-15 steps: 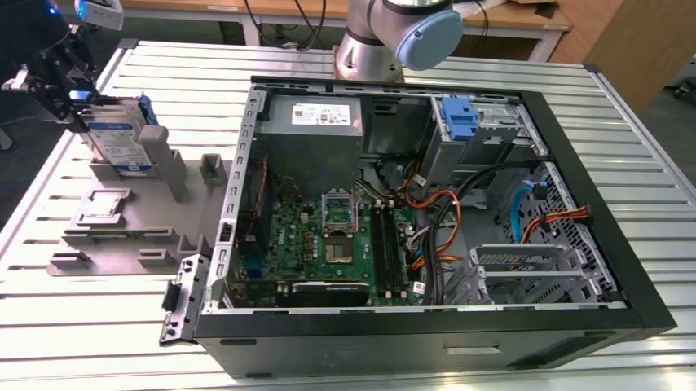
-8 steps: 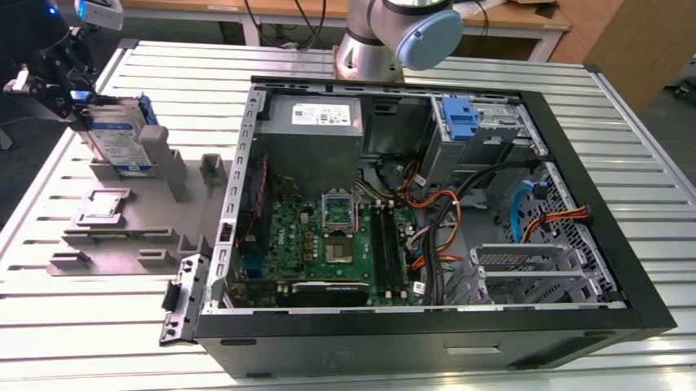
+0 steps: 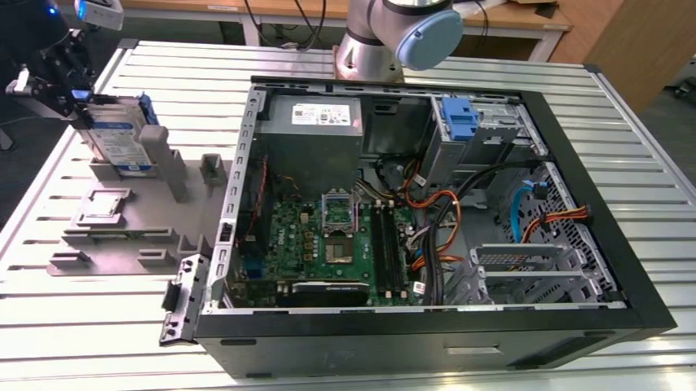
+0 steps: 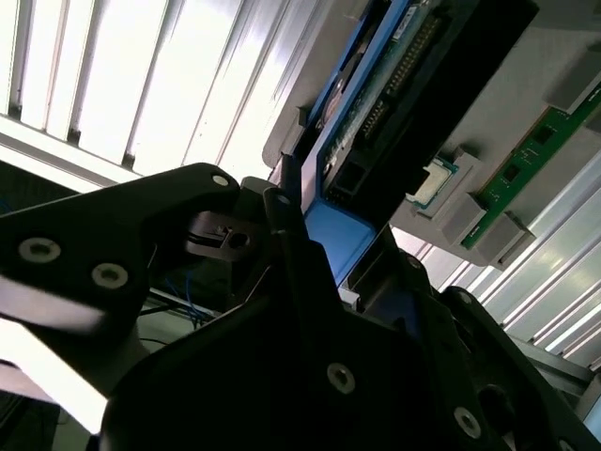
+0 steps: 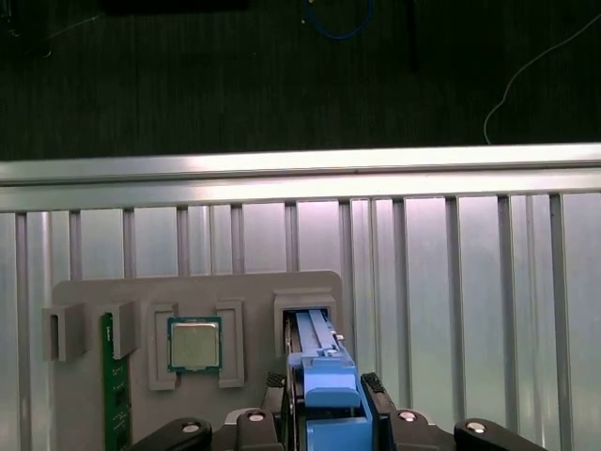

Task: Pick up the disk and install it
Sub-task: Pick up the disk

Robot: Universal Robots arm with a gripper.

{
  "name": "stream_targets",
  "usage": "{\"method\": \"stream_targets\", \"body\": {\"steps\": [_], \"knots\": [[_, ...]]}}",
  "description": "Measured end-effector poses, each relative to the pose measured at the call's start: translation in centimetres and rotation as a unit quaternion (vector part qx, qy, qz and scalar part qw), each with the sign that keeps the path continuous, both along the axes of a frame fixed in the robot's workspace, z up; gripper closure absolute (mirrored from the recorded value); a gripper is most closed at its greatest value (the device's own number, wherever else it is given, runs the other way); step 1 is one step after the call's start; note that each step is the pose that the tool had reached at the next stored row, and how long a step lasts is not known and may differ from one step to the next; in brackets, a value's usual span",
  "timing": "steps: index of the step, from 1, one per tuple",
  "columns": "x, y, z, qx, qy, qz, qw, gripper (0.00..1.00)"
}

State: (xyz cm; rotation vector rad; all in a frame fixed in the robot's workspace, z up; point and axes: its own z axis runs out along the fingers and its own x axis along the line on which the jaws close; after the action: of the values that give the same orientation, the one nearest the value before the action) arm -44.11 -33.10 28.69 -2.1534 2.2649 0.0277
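- Gripper (image 3: 78,102), mine: jaws closed on the blue carrier of the disk (image 3: 117,138), one finger (image 5: 371,383) on each side in the first wrist view.
- One slatted metal table (image 3: 98,326): carries everything listed.
- One open computer case (image 3: 435,338): motherboard facing up, at the exterior view's right.
- One grey fixture (image 3: 120,236): just beside the case, at the exterior view's left.
- One disk: on edge at the fixture's end slot, in my grip; seated or raised, I cannot tell.
- One processor chip (image 5: 194,344): flat in a fixture pocket near the disk.
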Motion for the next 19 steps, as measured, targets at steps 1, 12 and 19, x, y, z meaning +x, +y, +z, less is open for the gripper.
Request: {"method": "stream_targets", "body": {"steps": [1, 12, 19], "knots": [[0.00, 0.00, 0.00, 0.0000, 0.0000, 0.000, 1.0000, 0.56], [0.00, -0.26, -0.01, -0.0002, 0.0000, 0.000, 1.0000, 0.56], [0.00, -0.34, -0.01, -0.0003, -0.0001, 0.000, 1.0000, 0.56]]}}
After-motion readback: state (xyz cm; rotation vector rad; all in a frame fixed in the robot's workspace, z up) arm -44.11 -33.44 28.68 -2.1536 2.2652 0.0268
